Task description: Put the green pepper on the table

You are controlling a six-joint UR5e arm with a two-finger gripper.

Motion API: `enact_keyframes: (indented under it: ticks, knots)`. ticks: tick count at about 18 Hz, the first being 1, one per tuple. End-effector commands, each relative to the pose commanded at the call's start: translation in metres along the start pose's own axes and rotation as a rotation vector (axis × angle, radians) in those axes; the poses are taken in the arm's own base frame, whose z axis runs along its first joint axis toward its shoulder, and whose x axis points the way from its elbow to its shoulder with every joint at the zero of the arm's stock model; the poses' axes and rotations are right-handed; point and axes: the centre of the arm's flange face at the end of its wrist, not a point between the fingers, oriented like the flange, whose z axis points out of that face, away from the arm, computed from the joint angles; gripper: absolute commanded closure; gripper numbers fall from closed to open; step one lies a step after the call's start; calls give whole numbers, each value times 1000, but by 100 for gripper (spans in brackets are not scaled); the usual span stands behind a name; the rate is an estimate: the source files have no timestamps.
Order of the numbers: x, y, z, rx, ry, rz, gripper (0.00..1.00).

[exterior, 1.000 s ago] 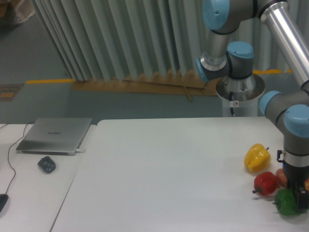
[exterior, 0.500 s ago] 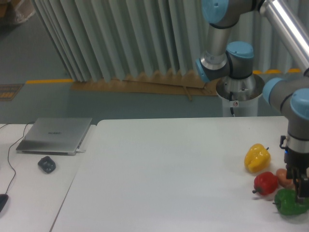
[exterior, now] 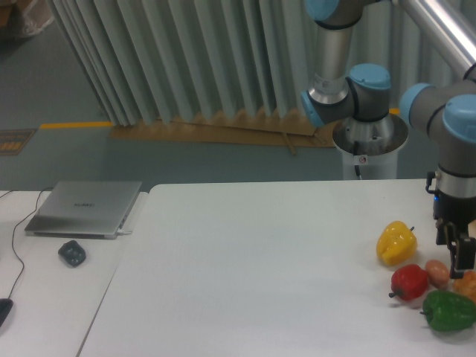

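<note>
**A:** Table [exterior: 245, 260] first: wide and white, it carries everything that matters. Where does the green pepper [exterior: 449, 310] sit on it?

**B:** At the near right corner, resting on the surface, just in front and to the right of the red fruit [exterior: 409, 281]. The yellow pepper [exterior: 396, 242] lies behind the red fruit, and two small orange pieces sit close by the green pepper, on its far side.

**A:** And the gripper [exterior: 461, 260]?

**B:** Above and slightly behind the green pepper, clear of it, with a visible gap between them. Nothing is held. The jaws stand spread; they are dark and close to the frame's edge.

**A:** So which way does the pepper lie from the gripper?

**B:** Below it, a little toward the camera. The pepper's long axis runs roughly left to right, stem end toward the red fruit.

**A:** Then the placing looks done?

**B:** I would judge so: the pepper rests on the table by itself. Any coming move is most likely straight up and away, and since the pepper lies beneath, a vertical path should leave it undisturbed.

**A:** Smaller things?

**B:** Far left of the pepper, on the side desk, a closed laptop [exterior: 85, 207] and a dark mouse [exterior: 72, 253].
</note>
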Motion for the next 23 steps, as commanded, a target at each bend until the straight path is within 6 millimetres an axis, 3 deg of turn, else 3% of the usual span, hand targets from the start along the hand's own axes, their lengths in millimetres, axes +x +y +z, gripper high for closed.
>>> enact_keyframes:
  ticks: [7,11,18,23]
  knots:
    - [56,-32,-60,34,145,-15,0]
    - [78,-76,-81,-29,162,-24,0]
    - [99,-127,-93,-71,146,25,0]
    - [99,-135,-87,-72,153,42,0]
